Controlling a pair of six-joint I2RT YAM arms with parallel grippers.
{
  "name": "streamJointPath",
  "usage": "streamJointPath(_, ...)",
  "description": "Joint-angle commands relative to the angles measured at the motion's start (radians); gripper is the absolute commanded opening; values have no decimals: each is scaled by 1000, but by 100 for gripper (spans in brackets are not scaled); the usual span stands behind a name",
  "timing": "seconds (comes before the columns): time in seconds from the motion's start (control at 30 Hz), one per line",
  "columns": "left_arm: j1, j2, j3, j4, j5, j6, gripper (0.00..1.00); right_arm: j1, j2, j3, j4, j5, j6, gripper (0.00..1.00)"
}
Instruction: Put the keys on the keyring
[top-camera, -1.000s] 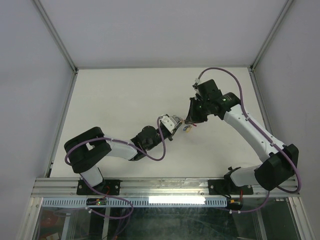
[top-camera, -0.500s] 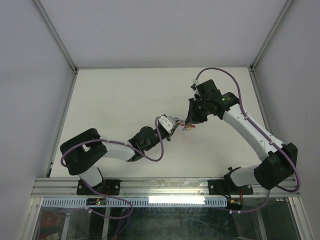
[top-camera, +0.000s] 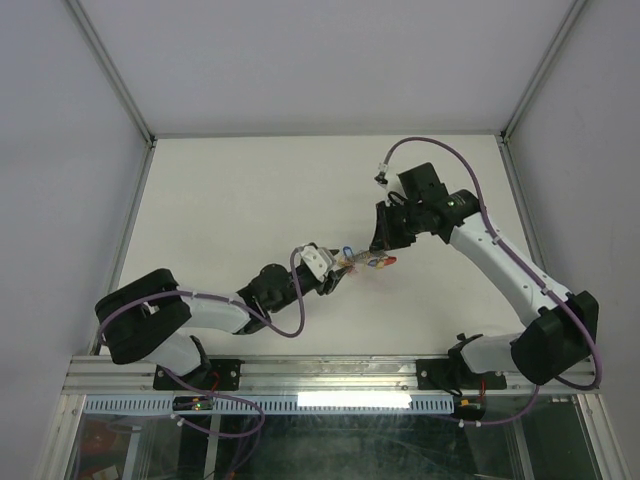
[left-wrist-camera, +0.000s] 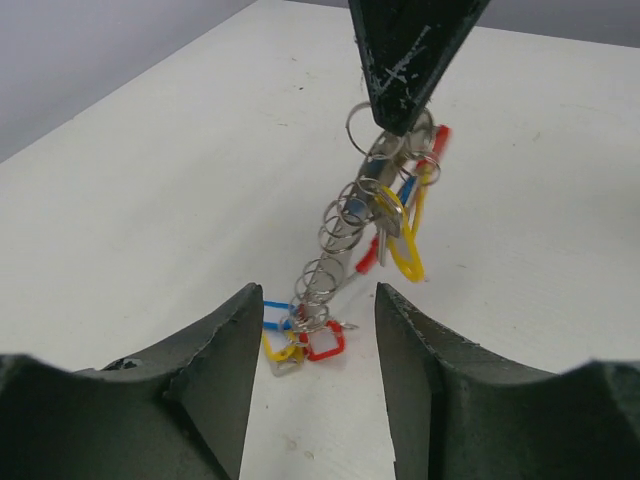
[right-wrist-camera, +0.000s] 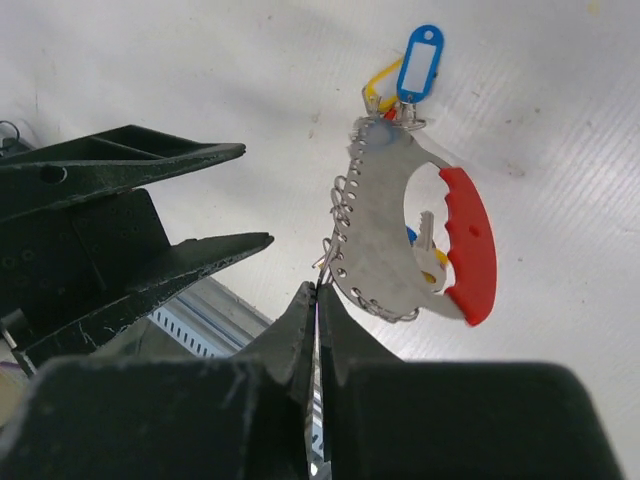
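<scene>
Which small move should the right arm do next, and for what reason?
Probably lower the keyring to the table and let go. The keys seem already threaded on it, the right fingers alone pinch it, and the left fingers stand open, apart from it.

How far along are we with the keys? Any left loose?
Done: a row of small key rings sits on the keyring, with keys and coloured tags hanging from it. In hand: the right gripper is pinched shut on the keyring; the left gripper is open and empty beside it. Left: no loose key shows on the table, so probably only setting it down.
</scene>
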Motion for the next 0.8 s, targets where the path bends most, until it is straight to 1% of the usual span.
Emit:
streamJointPath(0.0, 8, -88, -47, 72, 98, -15, 50, -6, -96, -17, 127, -99, -112, 0)
streamJointPath(0.03, 7, -118, -57, 79, 107, -18, 52, -6, -108, -25, 142, -111, -125, 0)
streamJointPath(0.17, 8, -156, -85, 88, 119, -25, 58, -6, -170, -84, 230, -172, -170, 0)
streamJointPath(0.3, 8, -177, -81, 90, 126, -24, 68, 0, -248, -160, 341, -216, -188, 0)
streamJointPath(0.4, 8, -194, -73, 96, 133, -22, 71, 9, -306, -202, 402, -244, -204, 0)
streamJointPath(0.57, 8, -228, -53, 103, 160, -24, 74, 35, -346, -243, 464, -236, -225, 0)
streamJointPath(0.77, 8, -243, -30, 128, 284, -55, 74, 45, -318, -226, 440, -231, -216, 0)
